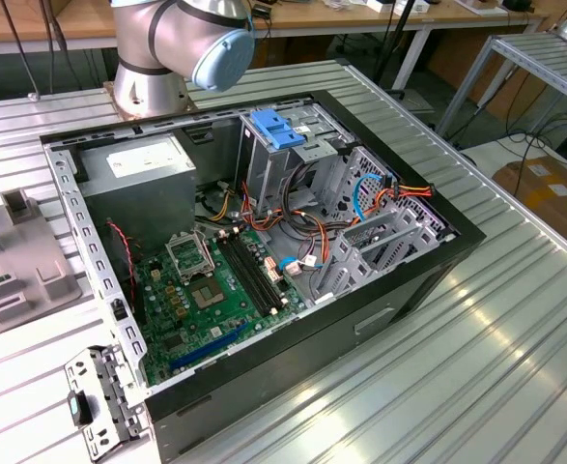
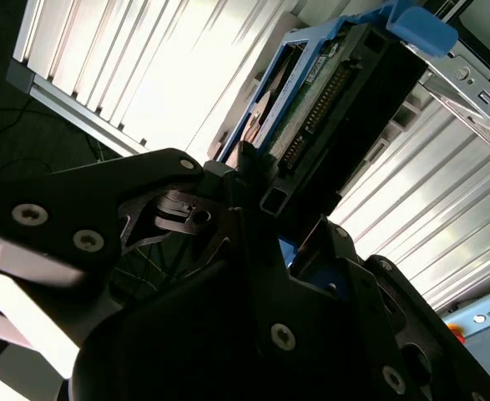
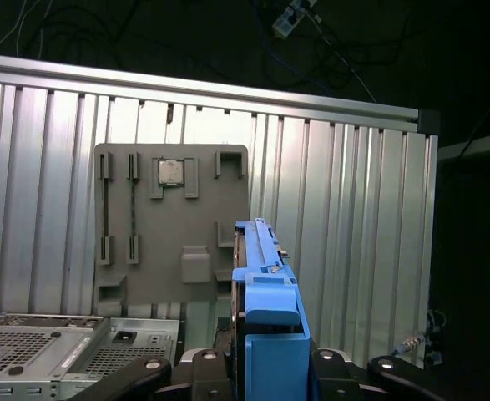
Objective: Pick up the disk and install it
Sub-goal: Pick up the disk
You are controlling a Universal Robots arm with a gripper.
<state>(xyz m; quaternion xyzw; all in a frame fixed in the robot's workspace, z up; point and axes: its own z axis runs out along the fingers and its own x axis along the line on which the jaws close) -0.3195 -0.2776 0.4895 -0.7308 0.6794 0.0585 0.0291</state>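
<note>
The claw (image 2: 257, 188) is closed on the disk (image 3: 265, 305), pinching one end across its flat faces. The drive stands on edge in the air above the ribbed worktop (image 3: 353, 234), in front of a grey fixture plate (image 3: 169, 242) and outside the open computer case (image 1: 399, 290). I judge it rigid, fairly dense and sensitive to knocks. Its blue plastic carrier rails would likely flex, so the metal body is the surer hold, clear of the connector pins (image 2: 315, 109)
</note>
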